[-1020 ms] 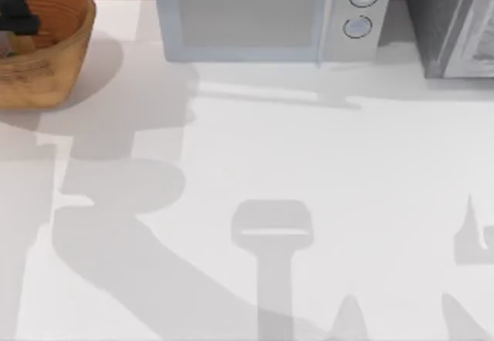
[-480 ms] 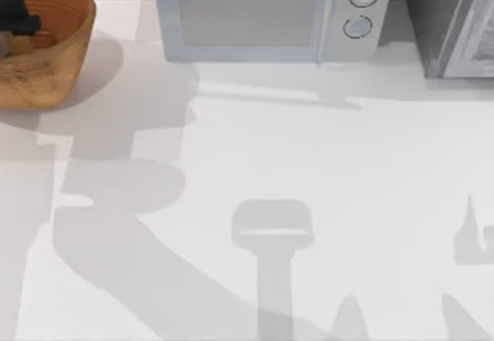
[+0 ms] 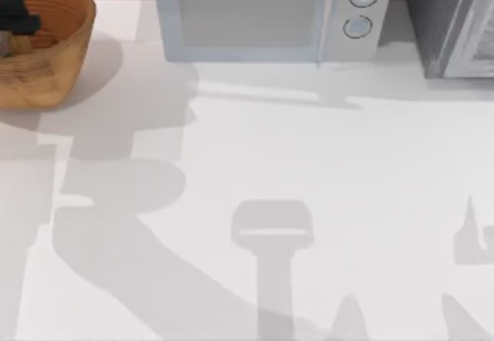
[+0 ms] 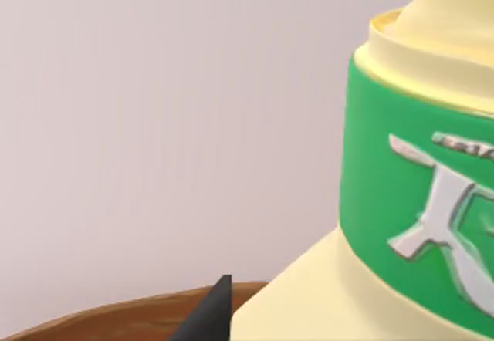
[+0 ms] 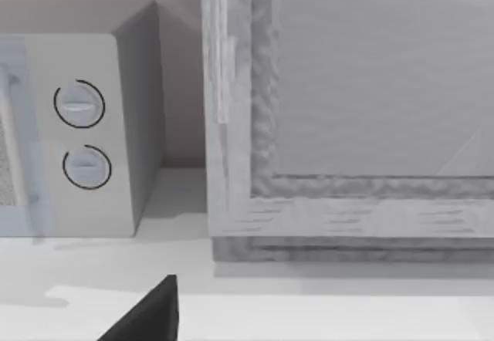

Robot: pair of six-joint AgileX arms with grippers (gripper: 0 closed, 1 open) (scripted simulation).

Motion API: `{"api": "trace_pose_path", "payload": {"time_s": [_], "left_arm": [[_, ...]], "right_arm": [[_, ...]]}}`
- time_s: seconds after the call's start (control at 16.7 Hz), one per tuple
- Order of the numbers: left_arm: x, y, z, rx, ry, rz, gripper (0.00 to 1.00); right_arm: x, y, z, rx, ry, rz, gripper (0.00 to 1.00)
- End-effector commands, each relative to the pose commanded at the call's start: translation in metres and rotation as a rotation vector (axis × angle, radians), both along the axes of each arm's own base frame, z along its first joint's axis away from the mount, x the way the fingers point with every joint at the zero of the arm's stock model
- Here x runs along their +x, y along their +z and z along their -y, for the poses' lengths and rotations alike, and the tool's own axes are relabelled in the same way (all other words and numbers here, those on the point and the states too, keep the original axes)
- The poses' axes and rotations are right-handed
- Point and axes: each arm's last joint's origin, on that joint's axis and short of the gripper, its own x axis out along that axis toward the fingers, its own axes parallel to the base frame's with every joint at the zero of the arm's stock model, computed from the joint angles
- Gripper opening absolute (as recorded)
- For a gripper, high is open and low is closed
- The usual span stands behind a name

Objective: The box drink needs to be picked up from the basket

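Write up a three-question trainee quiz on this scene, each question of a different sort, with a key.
1. True or false: the box drink wears a red band.
2. Short answer: the right arm's wrist view faces the microwave and a grey cabinet. How many round dials does the microwave have?
3. Multiple choice: the left gripper is over A) the microwave, B) the basket at the top view's left, C) the grey cabinet.

Key: 1 false, the band is green with white marks. 2 two. 3 B.
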Motion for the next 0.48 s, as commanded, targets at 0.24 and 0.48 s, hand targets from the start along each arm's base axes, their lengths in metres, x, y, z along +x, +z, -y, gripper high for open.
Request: {"api": "trace_pose_path", "payload": {"time_s": [0.24,0.48], "left_arm": [[0.002,0.009,0.000,-0.006,0.000,-0.014,0.00],[0.009,0.049,-0.001,-0.003,-0.001,0.000,0.00]], "right_arm": [[0.000,0.000,0.000,0.000,0.000,0.000,1.00],[0.000,0.000,0.000,0.000,0.000,0.000,1.00]]}}
